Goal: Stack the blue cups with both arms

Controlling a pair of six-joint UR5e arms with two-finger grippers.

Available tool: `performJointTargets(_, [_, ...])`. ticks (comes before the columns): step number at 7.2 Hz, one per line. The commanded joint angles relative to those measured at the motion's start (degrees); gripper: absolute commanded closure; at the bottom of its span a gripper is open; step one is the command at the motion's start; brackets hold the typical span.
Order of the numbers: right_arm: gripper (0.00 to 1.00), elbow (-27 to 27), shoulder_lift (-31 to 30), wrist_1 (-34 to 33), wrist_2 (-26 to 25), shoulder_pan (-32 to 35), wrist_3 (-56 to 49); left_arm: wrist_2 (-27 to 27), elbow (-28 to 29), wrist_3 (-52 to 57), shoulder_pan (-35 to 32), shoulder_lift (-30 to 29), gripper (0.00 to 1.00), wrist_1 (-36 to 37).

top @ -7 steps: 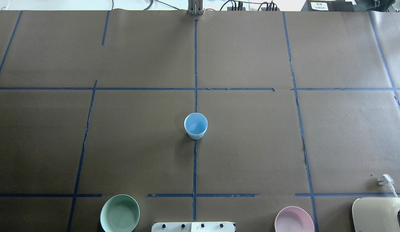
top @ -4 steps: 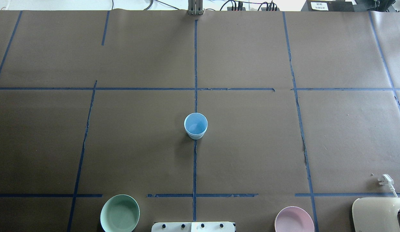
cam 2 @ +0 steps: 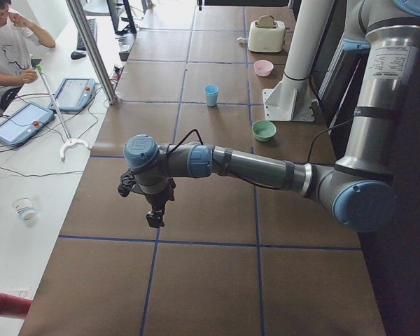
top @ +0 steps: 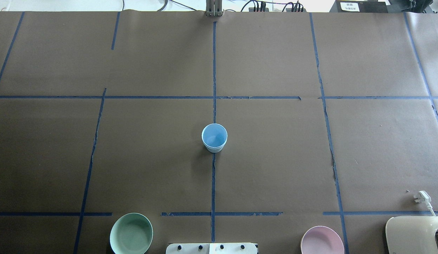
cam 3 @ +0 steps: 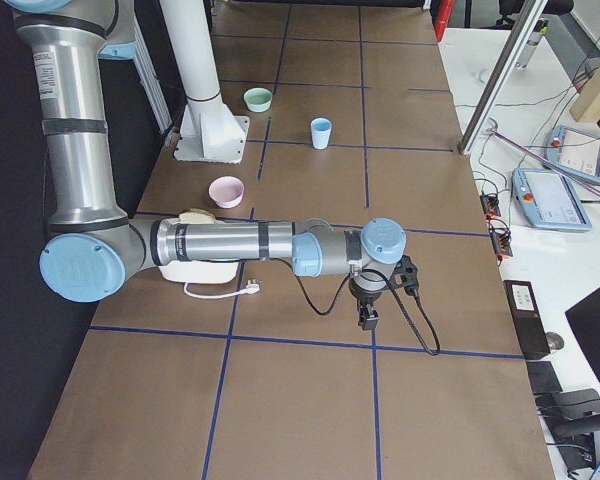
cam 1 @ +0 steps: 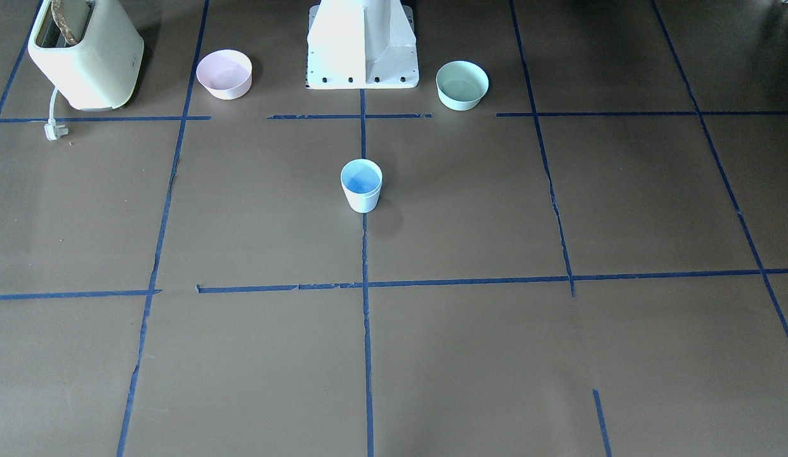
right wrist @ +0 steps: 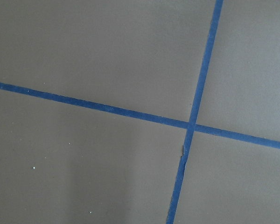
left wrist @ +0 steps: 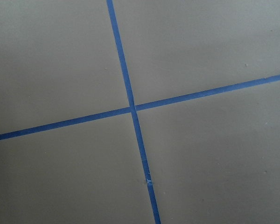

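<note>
One pale-blue cup stands upright on the centre tape line; it also shows in the front view, the left view and the right view. Only one cup shape shows, and I cannot tell whether a second cup is nested in it. My left gripper hangs over bare table far from the cup, seen only in the left side view. My right gripper hangs likewise at the other end, seen clearly only in the right side view. I cannot tell whether either is open or shut. Both wrist views show only brown paper and blue tape.
A mint-green bowl and a pink bowl sit on either side of the white pedestal. A cream toaster with a loose plug stands at the near right. An operator sits beyond the far edge.
</note>
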Motion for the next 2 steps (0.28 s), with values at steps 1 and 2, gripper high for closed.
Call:
performJointTargets(1, [0.00, -0.49, 0.09, 0.00, -0.02, -0.18, 0.03, 0.01, -0.20, 0.04, 0.02, -0.06, 0.00, -0.01])
performJointTargets(2, [0.00, -0.76, 0.18, 0.00, 0.06, -0.18, 0.12, 0.01, -0.29, 0.04, 0.02, -0.14, 0.00, -0.09])
